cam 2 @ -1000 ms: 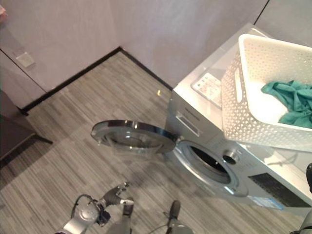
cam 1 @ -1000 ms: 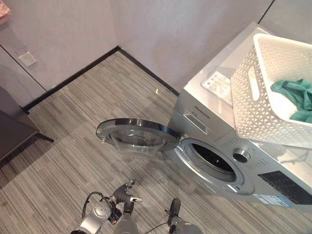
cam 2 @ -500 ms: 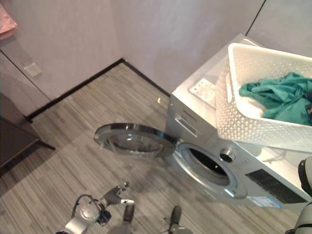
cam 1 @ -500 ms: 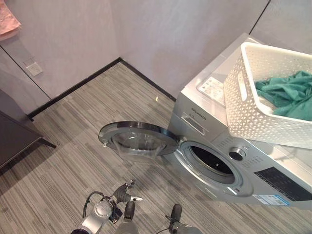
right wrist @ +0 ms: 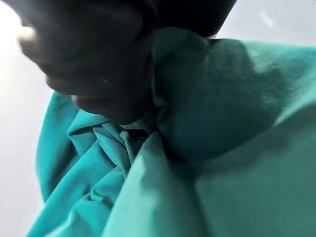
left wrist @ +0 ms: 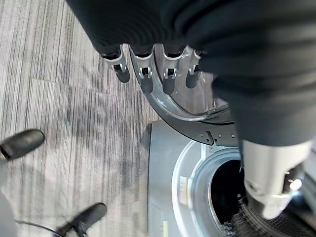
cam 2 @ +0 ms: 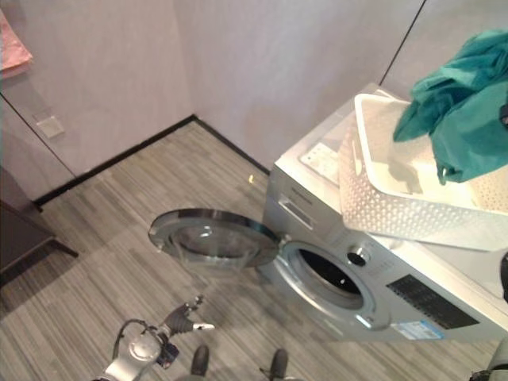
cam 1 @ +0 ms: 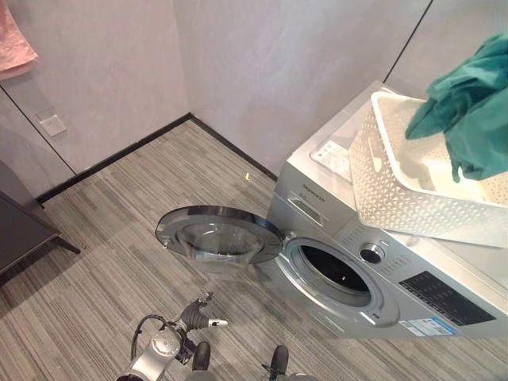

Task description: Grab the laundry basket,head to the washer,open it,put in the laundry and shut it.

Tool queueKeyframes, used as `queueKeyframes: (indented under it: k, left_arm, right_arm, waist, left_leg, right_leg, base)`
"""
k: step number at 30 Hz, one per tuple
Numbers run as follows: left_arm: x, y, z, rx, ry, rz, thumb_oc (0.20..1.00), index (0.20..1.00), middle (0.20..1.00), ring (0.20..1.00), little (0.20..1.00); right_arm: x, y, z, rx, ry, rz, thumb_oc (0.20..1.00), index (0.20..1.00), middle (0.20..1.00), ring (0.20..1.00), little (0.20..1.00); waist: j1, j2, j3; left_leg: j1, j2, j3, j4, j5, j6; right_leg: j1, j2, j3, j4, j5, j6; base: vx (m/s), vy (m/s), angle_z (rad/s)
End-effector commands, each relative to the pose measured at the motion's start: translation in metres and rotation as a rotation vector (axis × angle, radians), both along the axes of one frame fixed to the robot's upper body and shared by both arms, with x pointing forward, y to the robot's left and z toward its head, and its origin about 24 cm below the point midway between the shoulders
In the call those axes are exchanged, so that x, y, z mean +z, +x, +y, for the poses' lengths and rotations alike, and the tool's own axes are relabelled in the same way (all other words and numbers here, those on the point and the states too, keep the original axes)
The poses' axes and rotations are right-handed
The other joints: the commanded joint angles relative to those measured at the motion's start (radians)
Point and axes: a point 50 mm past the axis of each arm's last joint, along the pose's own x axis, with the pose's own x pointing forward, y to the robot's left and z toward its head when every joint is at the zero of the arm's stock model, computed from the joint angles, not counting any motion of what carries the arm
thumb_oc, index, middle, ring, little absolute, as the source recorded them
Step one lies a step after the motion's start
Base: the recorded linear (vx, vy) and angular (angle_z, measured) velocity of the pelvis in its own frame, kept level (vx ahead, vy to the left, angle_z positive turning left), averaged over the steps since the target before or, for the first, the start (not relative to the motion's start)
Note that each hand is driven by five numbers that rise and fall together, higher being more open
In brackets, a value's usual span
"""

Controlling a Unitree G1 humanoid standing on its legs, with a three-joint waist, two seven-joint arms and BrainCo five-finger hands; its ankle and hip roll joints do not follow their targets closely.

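Note:
The silver washer (cam 1: 381,262) stands at the right with its round door (cam 1: 218,236) swung open over the floor and the dark drum opening (cam 1: 333,275) showing. A white perforated laundry basket (cam 1: 389,190) rests on top of the washer. A teal piece of laundry (cam 1: 468,111) hangs in the air above the basket. My right hand (right wrist: 98,59) is closed on this bunched teal cloth (right wrist: 207,148). My left hand (cam 1: 197,316) hangs low near the floor, in front of the door, with its fingers (left wrist: 144,74) relaxed and nothing in them.
The washer sits against a grey wall in a corner. A wall socket (cam 1: 52,125) and a pink cloth (cam 1: 16,40) are on the left wall. Dark furniture (cam 1: 20,230) stands at the left edge. Striped floor (cam 1: 119,206) stretches left of the door.
The teal laundry has risen out of the basket and now hangs above it in my right hand. The camera has shifted a little. My left hand has stayed low.

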Motion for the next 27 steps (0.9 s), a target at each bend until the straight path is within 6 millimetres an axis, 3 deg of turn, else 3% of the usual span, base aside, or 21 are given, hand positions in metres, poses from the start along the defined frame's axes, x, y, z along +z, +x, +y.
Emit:
queueKeyframes:
  k: [1,10,13,14,18,22,27]
  left_arm:
    - [0.003,0.011,0.002,-0.043,0.064,-0.057,1.0,1.0,1.0,1.0,1.0]
    - [0.004,0.011,0.003,-0.053,0.074,-0.061,1.0,1.0,1.0,1.0,1.0]
    - [0.002,0.01,0.006,-0.044,0.105,-0.064,1.0,1.0,1.0,1.0,1.0]
    - [0.0,0.01,0.002,-0.008,0.091,-0.07,1.0,1.0,1.0,1.0,1.0]
    - [-0.002,0.009,0.002,0.018,0.099,-0.069,1.0,1.0,1.0,1.0,1.0]
    - [-0.003,0.006,0.006,0.063,0.106,-0.069,1.0,1.0,1.0,1.0,1.0]
    - [-0.002,0.005,0.013,0.089,0.123,-0.073,1.0,1.0,1.0,1.0,1.0]
  right_arm:
    - [0.045,-0.049,-0.023,-0.206,-0.165,-0.221,0.2,0.2,0.2,0.2,0.2]
    - [0.044,-0.057,-0.029,-0.239,-0.185,-0.23,0.2,0.2,0.2,0.2,0.2]
    - [0.055,-0.07,-0.031,-0.258,-0.214,-0.278,0.2,0.2,0.2,0.2,0.2]
    - [0.071,-0.08,-0.01,-0.181,-0.273,-0.386,0.2,0.2,0.2,0.2,0.2]
    - [0.069,-0.096,0.004,-0.142,-0.339,-0.486,0.2,0.2,0.2,0.2,0.2]
    - [0.05,-0.113,0.008,-0.143,-0.382,-0.566,0.2,0.2,0.2,0.2,0.2]
    - [0.016,-0.141,-0.006,-0.219,-0.377,-0.555,0.2,0.2,0.2,0.2,0.2]
  waist:
    - [0.012,-0.024,-0.051]
    - [0.014,-0.027,-0.053]
    - [0.005,-0.03,-0.056]
    - [-0.024,-0.008,-0.063]
    - [-0.047,0.003,-0.068]
    - [-0.074,0.011,-0.076]
    - [-0.085,-0.008,-0.08]
  left_leg:
    - [0.052,0.037,0.011,0.006,-0.114,0.005]
    - [0.055,0.031,0.013,0.006,-0.118,0.009]
    - [0.07,0.015,0.032,0.006,-0.129,0.022]
    - [0.08,0.005,0.048,0.006,-0.139,0.028]
    - [0.087,-0.002,0.058,0.006,-0.148,0.036]
    - [0.093,-0.005,0.068,0.006,-0.156,0.041]
    - [0.096,-0.002,0.075,0.006,-0.157,0.043]
  right_leg:
    - [0.063,-0.051,0.064,0.002,-0.116,0.075]
    - [0.064,-0.055,0.066,0.002,-0.113,0.078]
    - [0.06,-0.07,0.084,0.002,-0.099,0.09]
    - [0.058,-0.08,0.097,0.002,-0.092,0.095]
    - [0.056,-0.084,0.108,0.002,-0.089,0.098]
    - [0.054,-0.085,0.118,0.002,-0.089,0.101]
    - [0.05,-0.083,0.127,0.002,-0.088,0.099]
  base:
    - [0.0,0.038,0.03]
    - [0.0,0.007,0.0]
    - [-0.01,0.125,-0.09]
    - [0.01,0.083,-0.29]
    - [0.01,0.054,-0.23]
    - [0.01,0.009,-0.04]
    - [0.0,-0.004,-0.13]
